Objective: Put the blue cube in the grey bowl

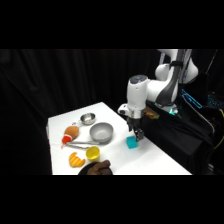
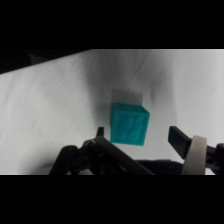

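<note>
The blue cube (image 1: 131, 142) (image 2: 129, 124) rests on the white table, right of the grey bowl (image 1: 101, 132). My gripper (image 1: 136, 134) (image 2: 140, 136) hangs just over the cube and stands open. In the wrist view one fingertip (image 2: 100, 132) is close to the cube's left side. The other fingertip (image 2: 179, 139) is further off to its right. The cube lies a little beyond the tips, and nothing is gripped. The bowl holds nothing that I can see.
A small shiny silver bowl (image 1: 88, 119) stands behind the grey bowl. An orange-and-red item (image 1: 70, 134), metal tongs (image 1: 80, 145), a yellow cup (image 1: 92, 153) and an orange piece (image 1: 75, 160) lie to the left front. A dark rounded shape (image 1: 97, 168) shows at the table's front edge.
</note>
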Controlling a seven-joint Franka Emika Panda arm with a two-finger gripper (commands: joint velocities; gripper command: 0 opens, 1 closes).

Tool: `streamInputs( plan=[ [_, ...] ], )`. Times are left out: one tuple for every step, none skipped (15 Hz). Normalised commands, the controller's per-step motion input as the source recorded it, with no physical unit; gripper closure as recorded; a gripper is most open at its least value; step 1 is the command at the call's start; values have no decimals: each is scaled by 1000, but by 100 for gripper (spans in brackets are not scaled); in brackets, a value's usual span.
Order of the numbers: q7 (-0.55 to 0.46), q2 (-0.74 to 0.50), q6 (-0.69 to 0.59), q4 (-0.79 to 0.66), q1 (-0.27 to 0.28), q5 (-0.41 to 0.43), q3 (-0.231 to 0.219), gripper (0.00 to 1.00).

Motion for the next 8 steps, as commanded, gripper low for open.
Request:
streamInputs(
  plan=[
    [229,171,272,0,128,-154,-113,0],
    [224,183,280,7,142,-158,-134,0],
    [217,197,286,17,153,-152,-154,0],
    [194,215,286,33,162,-137,-168,0],
    [162,221,288,44,168,-113,-172,0],
    [128,234,293,59,168,-68,-163,0],
    [170,236,299,70,208,-113,-205,0],
    [139,235,276,83,206,-64,-192,0]
  ],
)
